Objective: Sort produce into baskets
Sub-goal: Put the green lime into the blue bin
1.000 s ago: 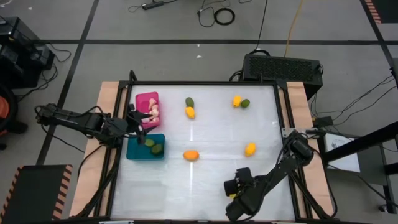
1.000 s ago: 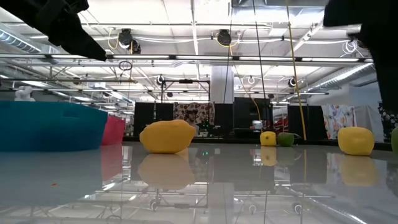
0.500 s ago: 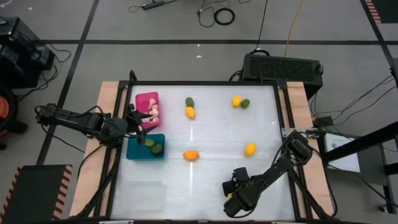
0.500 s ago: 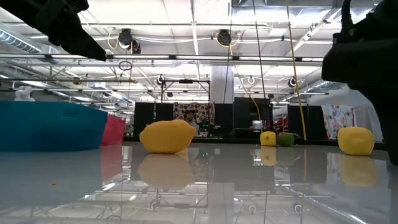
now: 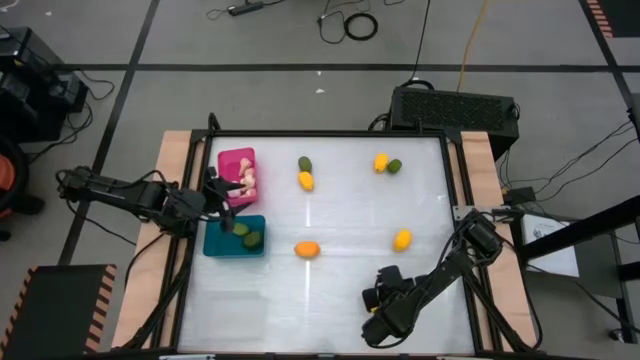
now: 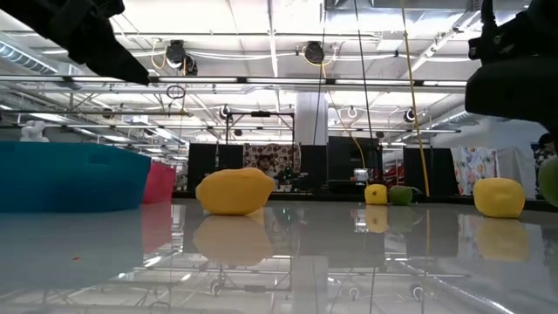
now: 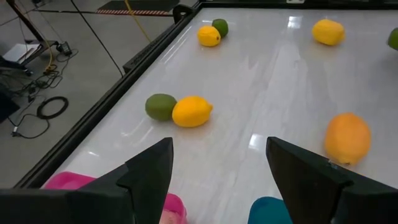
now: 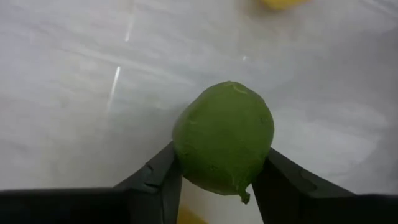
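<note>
Right wrist view: right gripper (image 8: 217, 186) pinches green fruit (image 8: 224, 140), still low over the table; teal basket (image 5: 234, 240) next, I think. Left gripper (image 7: 217, 168) fingers spread, waiting.

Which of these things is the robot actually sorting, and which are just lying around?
Job: green oval fruit in right gripper; orange oval; yellow fruits; pink bin; teal bin.
Lying about: black box; floor cables.
</note>
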{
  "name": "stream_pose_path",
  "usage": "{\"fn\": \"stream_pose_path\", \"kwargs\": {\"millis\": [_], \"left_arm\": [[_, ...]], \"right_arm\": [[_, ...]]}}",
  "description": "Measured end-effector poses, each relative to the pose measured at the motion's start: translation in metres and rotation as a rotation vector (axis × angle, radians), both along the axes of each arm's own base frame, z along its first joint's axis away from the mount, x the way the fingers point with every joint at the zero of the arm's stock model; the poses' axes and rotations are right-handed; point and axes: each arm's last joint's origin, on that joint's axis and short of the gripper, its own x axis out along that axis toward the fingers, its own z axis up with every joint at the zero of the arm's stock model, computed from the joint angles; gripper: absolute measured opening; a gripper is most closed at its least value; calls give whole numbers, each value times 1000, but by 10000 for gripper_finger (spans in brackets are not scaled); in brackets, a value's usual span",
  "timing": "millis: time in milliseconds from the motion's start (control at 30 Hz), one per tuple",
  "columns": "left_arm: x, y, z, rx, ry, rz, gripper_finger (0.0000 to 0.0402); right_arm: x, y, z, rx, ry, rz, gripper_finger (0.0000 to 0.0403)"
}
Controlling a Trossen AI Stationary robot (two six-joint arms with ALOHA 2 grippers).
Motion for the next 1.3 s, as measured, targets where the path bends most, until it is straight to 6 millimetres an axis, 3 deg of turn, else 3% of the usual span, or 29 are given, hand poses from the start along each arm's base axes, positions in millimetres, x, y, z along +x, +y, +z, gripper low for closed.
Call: {"fn": "stream_pose_path", "kwargs": {"millis": [233,433,667,900,1100,1300], "left_arm": [[1,0,2,-12,-28,3,265],[2,-1,4,-257,-155,123,265],[4,-1,7,-304,-208,144,265],[6,-4,7,-436,-214,72,265],[12,-10,23,-380,-294,-176,265],[9,1,51,-308,-360,-137,265]], "right_arm": [[3,-4,25,-102,15,30,164],[20,-6,45,-157,-145,114,165],[47,-10,52,-255,-350,281,166],[93,-23,55,-307,-511,493,166],[145,-58,67,-382,-588,680,166],[192,-92,80,-440,-767,847,166]]}}
